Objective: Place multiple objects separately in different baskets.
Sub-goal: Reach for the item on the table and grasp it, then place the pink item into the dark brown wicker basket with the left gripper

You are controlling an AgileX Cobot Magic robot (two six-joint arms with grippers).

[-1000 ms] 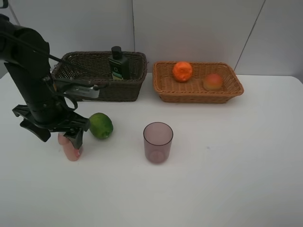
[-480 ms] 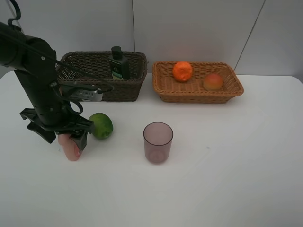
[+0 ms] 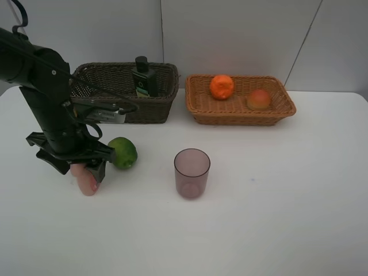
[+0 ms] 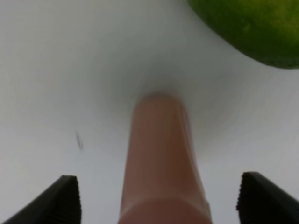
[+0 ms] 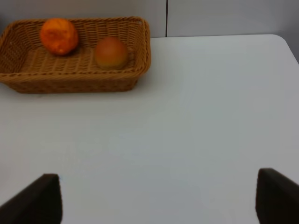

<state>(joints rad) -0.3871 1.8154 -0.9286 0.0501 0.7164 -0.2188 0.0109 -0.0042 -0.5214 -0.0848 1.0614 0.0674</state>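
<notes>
The left gripper (image 3: 78, 167) straddles the pink bottle (image 3: 87, 183) at near left, the green fruit (image 3: 123, 152) just beside. The purple cup (image 3: 192, 172) stands mid-table.

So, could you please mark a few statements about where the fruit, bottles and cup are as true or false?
1. The orange lies in the light tan basket. True.
2. The dark green bottle stands on the table beside the cup. False: it stands in the dark brown basket.
3. The left gripper straddles the pink bottle, with a gap on each side. True.
4. The green fruit sits inside the purple cup. False: it rests on the table, apart from the cup.
</notes>
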